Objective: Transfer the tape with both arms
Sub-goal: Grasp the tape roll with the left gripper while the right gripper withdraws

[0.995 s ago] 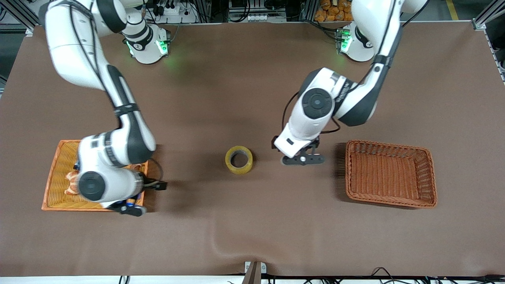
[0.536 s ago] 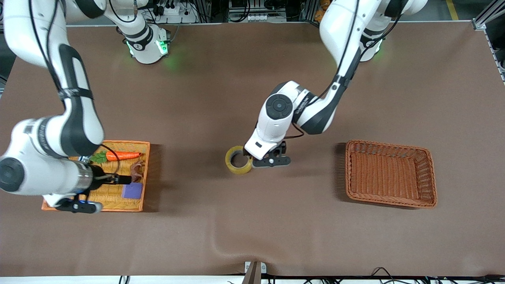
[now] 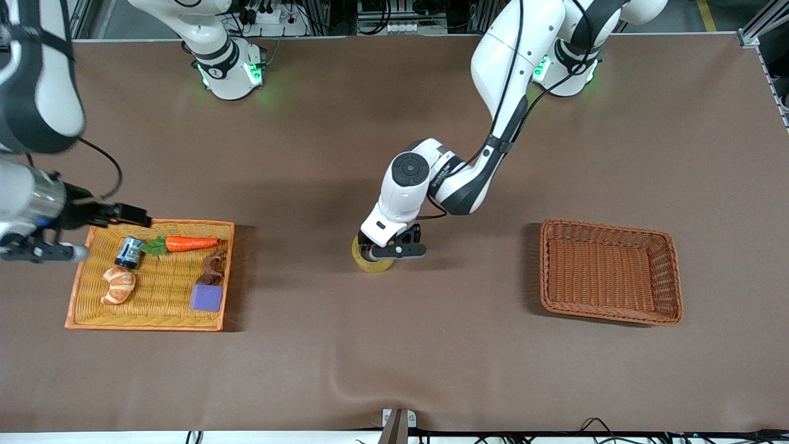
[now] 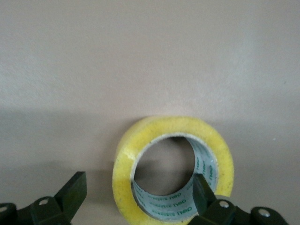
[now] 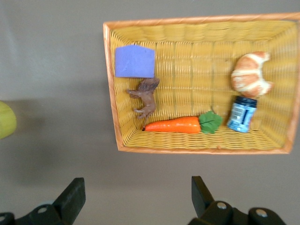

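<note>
The brown surface [image 3: 394, 345] carries two baskets. The empty reddish basket [image 3: 610, 271] sits toward the left arm's end. The orange tray [image 3: 148, 320] toward the right arm's end holds a carrot [image 3: 191, 243], croissant [image 3: 118, 285], purple cube [image 3: 206, 298], brown animal figure [image 3: 212, 266] and small blue can [image 3: 129, 251]. Between them lies the tape [image 3: 372, 264], green lettering on its core too small to read. The left claw [image 4: 136, 199] is coming down above the tape, spread, neither finger [image 4: 204, 190] in the hole yet. The right claw [image 5: 136, 199] hangs spread above the surface beside the tray.
</note>
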